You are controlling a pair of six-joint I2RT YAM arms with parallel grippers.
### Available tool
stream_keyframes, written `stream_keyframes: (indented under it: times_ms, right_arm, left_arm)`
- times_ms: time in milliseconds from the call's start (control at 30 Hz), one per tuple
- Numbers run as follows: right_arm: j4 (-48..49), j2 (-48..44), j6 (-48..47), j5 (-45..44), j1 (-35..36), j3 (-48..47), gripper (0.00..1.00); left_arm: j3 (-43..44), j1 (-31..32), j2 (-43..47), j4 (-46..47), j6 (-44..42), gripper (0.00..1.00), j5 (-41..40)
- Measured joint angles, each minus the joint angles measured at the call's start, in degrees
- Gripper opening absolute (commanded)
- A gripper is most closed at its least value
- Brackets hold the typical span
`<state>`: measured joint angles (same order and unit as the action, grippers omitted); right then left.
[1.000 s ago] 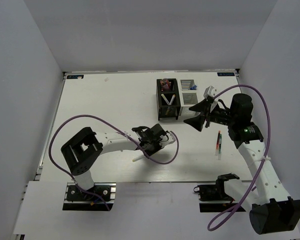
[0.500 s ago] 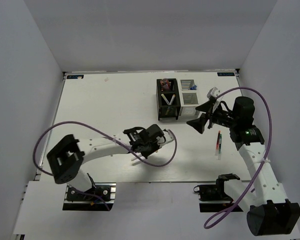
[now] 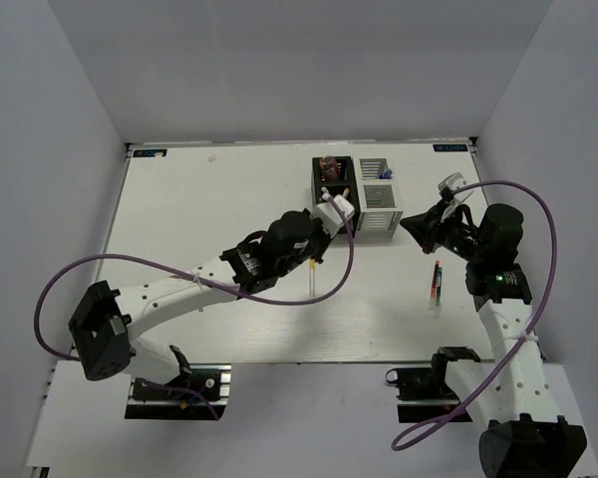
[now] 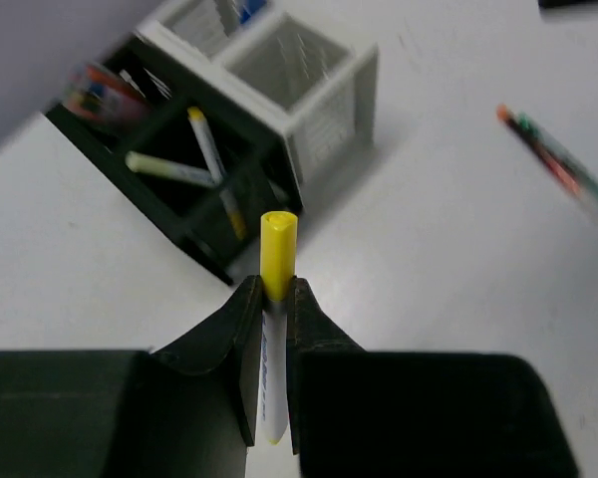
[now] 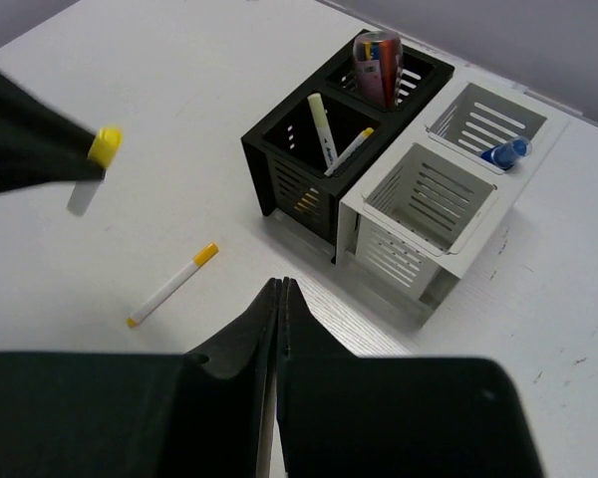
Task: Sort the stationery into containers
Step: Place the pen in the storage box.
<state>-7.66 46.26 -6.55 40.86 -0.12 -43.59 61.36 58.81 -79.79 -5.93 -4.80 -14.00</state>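
Left gripper (image 4: 269, 299) is pinching a white pen (image 4: 277, 249) across the barrel, the yellow end sticking out past the jaws. The pen is riding off the table (image 3: 199, 219), close to the black organizer (image 5: 297, 184) on its 7 o'clock side in the top view.

Step in hand, by my reading: carrying this pen to the black organizer for a drop. The next move is likely calling for lining the pen over the near compartment, tipping it toward upright, then letting go. That compartment is narrow and two matching pens (image 5: 322, 127) are already leaning crossed inside, so the incoming one could be catching on them or on the rim.

A second loose pen (image 5: 169, 286) is lying flat at 6 o'clock of the black organizer. The pink-red tube (image 5: 377, 60) is standing in the far black compartment.

The white organizer (image 5: 399, 254) is sitting against the black one at its 3 o'clock. The blue-capped bottle (image 5: 503, 151) is lying in its far compartment.

Right gripper (image 5: 279, 286) is hovering at 3 o'clock of the white organizer, jaws pressed together on nothing. Red/green pens (image 3: 437, 282) are lying at 5 o'clock of it.
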Motion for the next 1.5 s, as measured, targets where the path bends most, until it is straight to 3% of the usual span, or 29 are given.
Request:
stream_keyframes:
  times_ms: [167, 367, 700, 767, 800, 933, 967, 1033, 1100, 1167, 1200, 1300, 1500]
  right_arm:
    - [0.39, -0.09, 0.11, 0.79, -1.77, 0.42, 0.0]
    - [0.22, -0.85, -1.22, 3.41, -2.58, 0.76, 0.26]
    - [-1.57, -1.68, -3.06, 8.92, -4.15, 1.2, 0.29]
    - [-1.7, -2.14, -3.13, 9.81, -4.46, 1.33, 0.34]
    - [-1.7, -2.29, -3.17, 10.14, -4.7, 1.38, 0.36]
    - [-2.08, -2.4, -3.98, 11.34, -5.38, 1.53, 0.67]
    - [-2.14, -2.38, -4.22, 11.67, -5.53, 1.7, 0.75]
    - [-2.56, -2.14, -4.92, 12.46, -5.68, 2.08, 0.77]
    - [-3.02, -1.11, -5.95, 13.55, -5.73, 2.14, 0.65]
    - [-4.07, 0.79, -6.64, 15.08, -5.73, 2.05, 0.64]
    - [-5.01, 2.03, -7.13, 15.85, -5.7, 1.9, 0.64]
    - [-8.31, 5.84, -8.46, 17.07, -5.44, 0.98, 0.64]
    - [-12.07, 7.74, -10.51, 16.2, -3.1, 0.5, 0.61]
  left_arm:
    - [7.02, -2.47, -6.4, 13.94, 1.29, 0.0, -5.31]
    - [15.1, -5.11, -16.85, 27.71, 2.73, 0.0, -11.52]
    - [22.88, -7.8, -33.31, 38.49, 4.22, 0.0, -18.23]
    - [23.17, -7.93, -35.32, 39.3, 4.33, 0.0, -19.67]
    - [23.52, -8.02, -36.33, 39.47, 4.42, 0.0, -20.39]
    - [23.87, -8.24, -38.82, 39.74, 4.5, 0.0, -22.71]
    - [23.87, -8.31, -39.01, 39.76, 4.72, 0.12, -22.93]
    - [23.87, -8.39, -39.04, 39.28, 5.14, 0.29, -23.15]
    - [24.26, -8.48, -39.04, 38.07, 5.55, 0.54, -23.17]
    - [24.81, -8.55, -39.04, 36.15, 6.32, 0.7, -22.86]
    - [25.03, -8.68, -39.01, 35.65, 6.69, 0.83, -22.64]
    - [25.42, -8.81, -38.69, 32.92, 7.43, 0.92, -21.68]
    - [23.23, -8.81, -33.62, 28.87, 7.89, 0.98, -20.39]
